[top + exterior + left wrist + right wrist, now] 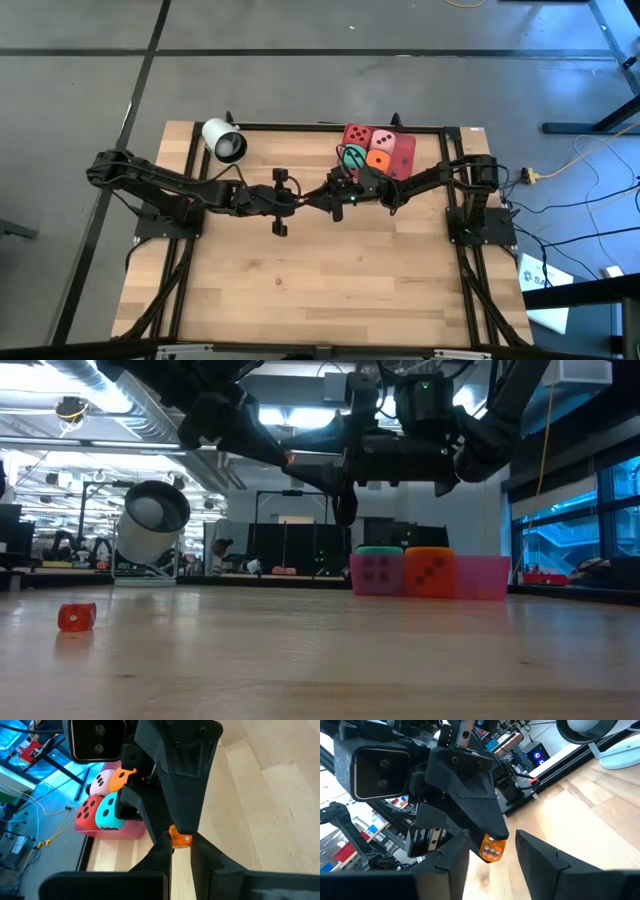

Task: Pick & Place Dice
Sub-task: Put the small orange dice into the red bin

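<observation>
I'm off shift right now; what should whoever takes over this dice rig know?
Left gripper: shut on the small orange die, held above mid-table.
Right gripper: open, its fingers either side of that die, not gripping it.
Soft dice: red, pink, green and orange, all in the tray at the table's far edge.
Small red die: loose on the table.
Left: probably finish the handover and place the orange die, then the red one.
</observation>
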Controlling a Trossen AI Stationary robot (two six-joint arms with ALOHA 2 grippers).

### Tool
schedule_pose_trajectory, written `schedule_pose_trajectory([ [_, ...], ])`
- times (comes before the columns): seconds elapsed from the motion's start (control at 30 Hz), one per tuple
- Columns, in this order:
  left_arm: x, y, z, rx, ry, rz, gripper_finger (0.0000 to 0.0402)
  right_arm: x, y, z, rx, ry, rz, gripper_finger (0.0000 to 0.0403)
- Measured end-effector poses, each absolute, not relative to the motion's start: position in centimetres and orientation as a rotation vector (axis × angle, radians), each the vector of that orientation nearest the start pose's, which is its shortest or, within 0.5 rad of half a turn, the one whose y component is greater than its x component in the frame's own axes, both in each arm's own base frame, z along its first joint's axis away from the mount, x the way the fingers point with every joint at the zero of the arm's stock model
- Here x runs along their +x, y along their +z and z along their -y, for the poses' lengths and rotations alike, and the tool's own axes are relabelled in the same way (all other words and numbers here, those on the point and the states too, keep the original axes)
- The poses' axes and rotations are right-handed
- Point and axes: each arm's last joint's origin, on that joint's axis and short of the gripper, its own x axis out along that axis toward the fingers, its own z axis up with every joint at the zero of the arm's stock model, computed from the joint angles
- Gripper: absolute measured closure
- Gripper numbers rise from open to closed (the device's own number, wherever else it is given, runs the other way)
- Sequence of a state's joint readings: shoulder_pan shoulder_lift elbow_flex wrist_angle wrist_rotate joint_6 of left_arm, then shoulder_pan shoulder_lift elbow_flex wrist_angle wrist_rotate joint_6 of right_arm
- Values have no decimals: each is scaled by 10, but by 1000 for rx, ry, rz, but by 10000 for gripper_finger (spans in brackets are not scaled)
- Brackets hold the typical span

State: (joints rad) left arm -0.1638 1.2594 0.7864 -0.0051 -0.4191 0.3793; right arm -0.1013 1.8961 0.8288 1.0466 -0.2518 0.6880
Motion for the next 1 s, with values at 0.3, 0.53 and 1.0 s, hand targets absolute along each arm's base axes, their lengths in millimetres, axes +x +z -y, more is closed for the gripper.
schedule_pose_trajectory([
  [0.3,267,253,32,512,165,-503,375,370,166,30,690,144,-74,294],
  [0.53,266,253,32,513,165,-504,375,370,166,30,692,155,-81,320],
  [1.0,266,253,32,516,166,-506,375,370,165,30,659,164,-87,349],
])
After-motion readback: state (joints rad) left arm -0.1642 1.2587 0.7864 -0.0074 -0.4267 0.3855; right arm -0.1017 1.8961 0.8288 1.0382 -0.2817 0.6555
